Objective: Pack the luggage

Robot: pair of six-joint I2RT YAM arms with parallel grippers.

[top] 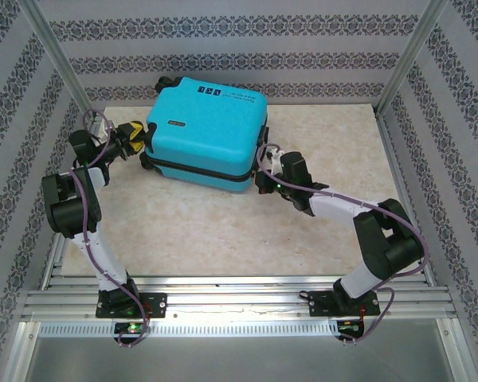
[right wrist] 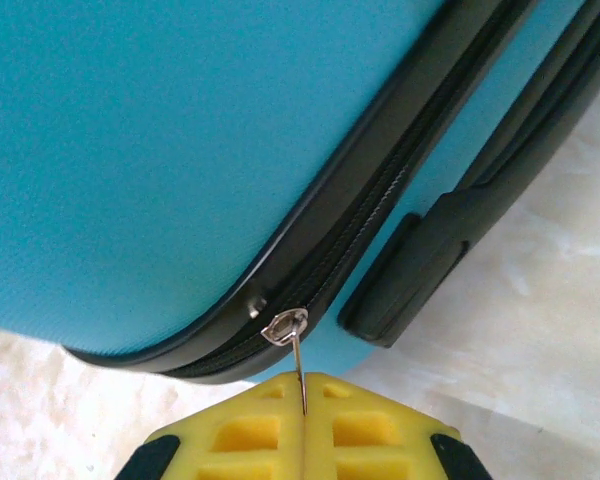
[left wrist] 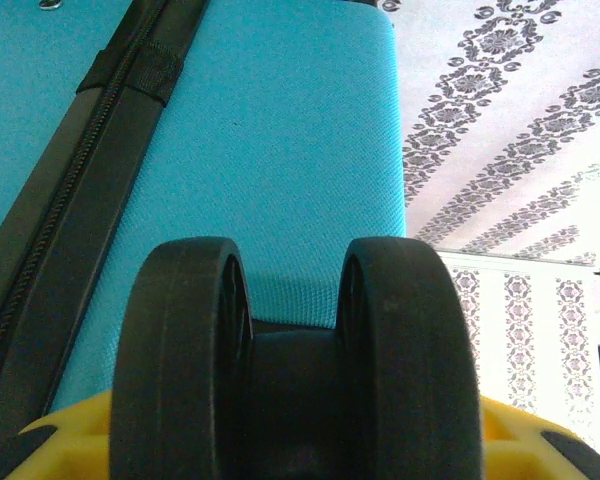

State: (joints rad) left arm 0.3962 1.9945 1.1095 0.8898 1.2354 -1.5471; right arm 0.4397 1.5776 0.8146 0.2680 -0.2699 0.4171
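Plainly pebbled turquoise luggage [top: 211, 131], thin metal zipper pull [right wrist: 290, 335], perhaps rubber wheels [left wrist: 175, 360].

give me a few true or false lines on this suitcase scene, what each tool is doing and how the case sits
1. The luggage lies zipped shut on the table. True.
2. The right tool is open and clear of the case. False: it is shut on the metal zipper pull at the case's corner.
3. The left tool has a black twin wheel between its yellow fingers. True.
4. Both tools work at the same end of the luggage. False: the left tool is at its left end and the right tool at its right near corner.
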